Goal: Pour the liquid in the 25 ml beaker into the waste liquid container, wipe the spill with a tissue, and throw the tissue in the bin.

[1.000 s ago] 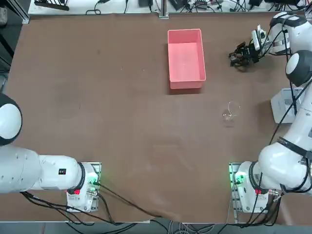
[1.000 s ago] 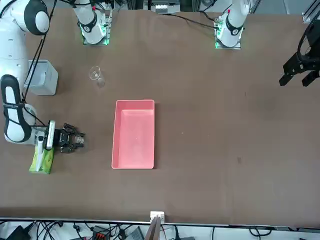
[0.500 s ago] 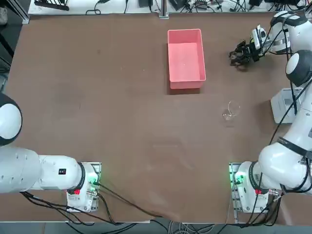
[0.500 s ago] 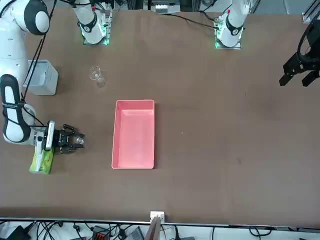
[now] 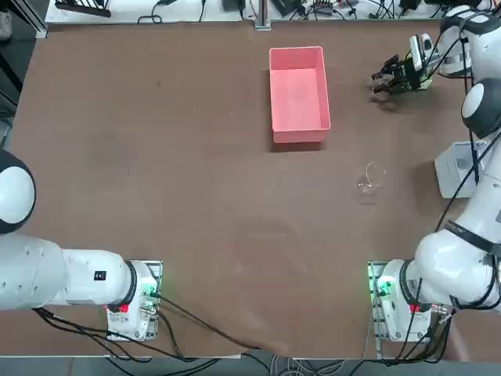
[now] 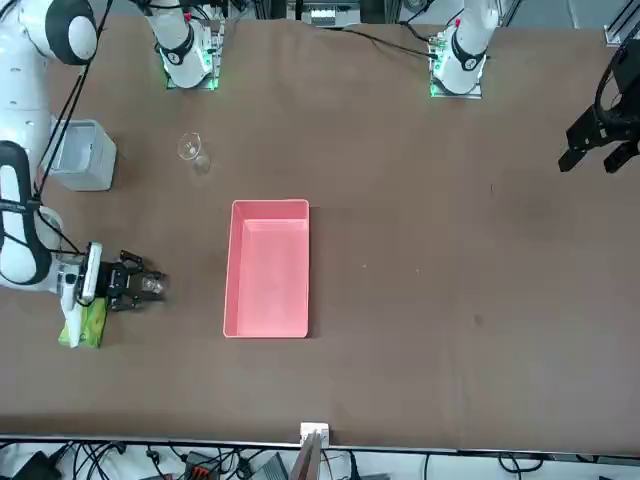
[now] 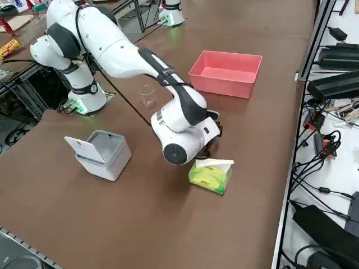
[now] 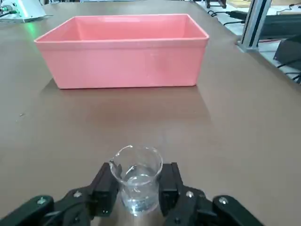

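My right gripper is shut on the 25 ml beaker, a tiny clear glass held upright with a little liquid in its bottom. Seen from overhead, the gripper hangs at the table's far right, well to the right of the waste liquid container, a pink tray that faces the beaker across bare table. The pale grey bin stands with its lid up at the right edge. No loose tissue shows; a white sheet sticks out of the green tissue pack beside my wrist.
A larger clear glass beaker stands on the brown table between the tray and my right arm's base. The tissue pack lies just behind the gripper in the front view. Cables and equipment line the far edge.
My right gripper has carried the beaker a little toward the table's far edge and slightly to the right, away from the tray. Its grip has stayed the same.
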